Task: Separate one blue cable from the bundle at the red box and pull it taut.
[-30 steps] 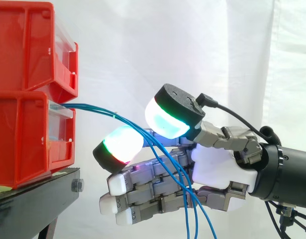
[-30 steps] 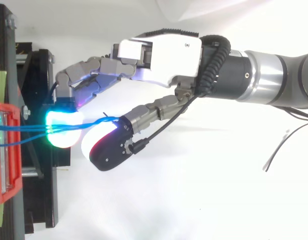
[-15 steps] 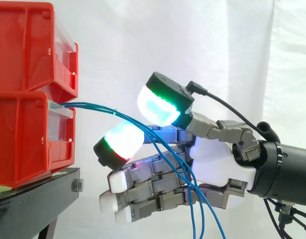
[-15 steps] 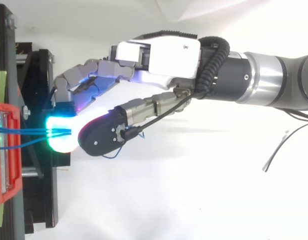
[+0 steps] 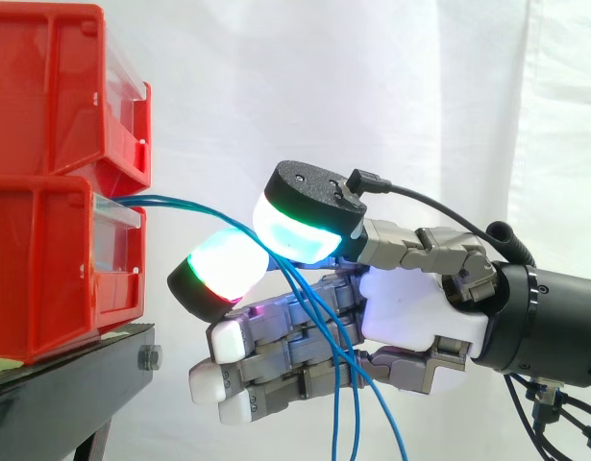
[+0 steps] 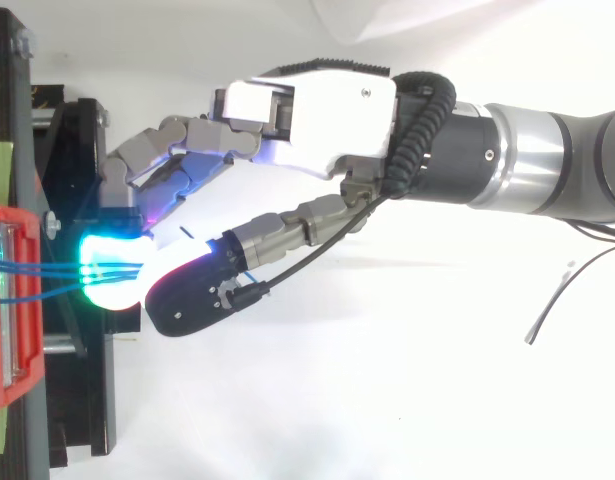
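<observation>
So the hand (image 5: 420,312) comes in from the right, sitting just off the front of the stacked red bins (image 5: 55,259) on the black stand (image 5: 74,384); the blue cables (image 5: 165,201) come out of the lower bin's front, sag across the gap, go right between the two glowing pads (image 5: 293,230), then hang down past the other fingers; the thumb pad is closed down against the finger pad (image 5: 221,274) with the strands nipped in between, though how many are caught can't be told; from the top view the pads overlap near the bin's edge (image 6: 17,300).
</observation>
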